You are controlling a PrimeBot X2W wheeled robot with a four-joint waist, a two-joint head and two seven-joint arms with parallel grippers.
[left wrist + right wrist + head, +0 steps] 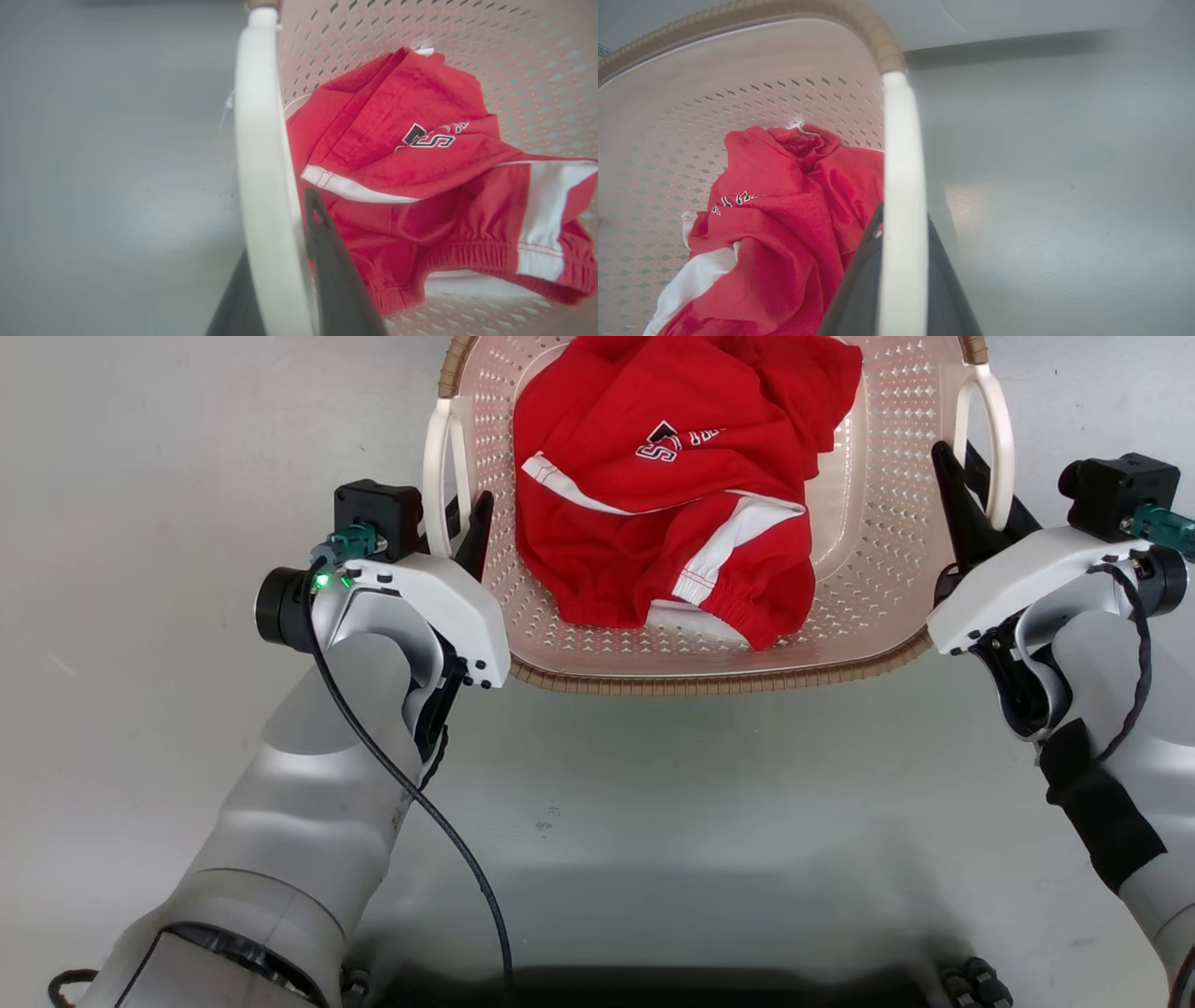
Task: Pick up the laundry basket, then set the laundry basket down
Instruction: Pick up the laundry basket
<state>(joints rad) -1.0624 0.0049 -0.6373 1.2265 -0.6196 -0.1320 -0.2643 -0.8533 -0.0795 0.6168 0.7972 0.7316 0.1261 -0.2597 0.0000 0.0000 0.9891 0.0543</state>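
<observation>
The laundry basket (868, 569) lies straight ahead, its handle-to-handle axis running across between the arms; the left gripper (462, 527) clamps one white handle (437, 457), the right gripper (971, 499) the other (red garment (653, 476) inside); equally near, both should lift together.

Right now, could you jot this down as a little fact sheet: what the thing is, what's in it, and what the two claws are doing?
item: laundry basket, pale pink, brown rim
contents: red garment with white trim
beneath: grey floor
left claw: closed on the white left handle, a finger each side
right claw: closed on the white right handle, a finger each side
lifted: cannot tell
</observation>
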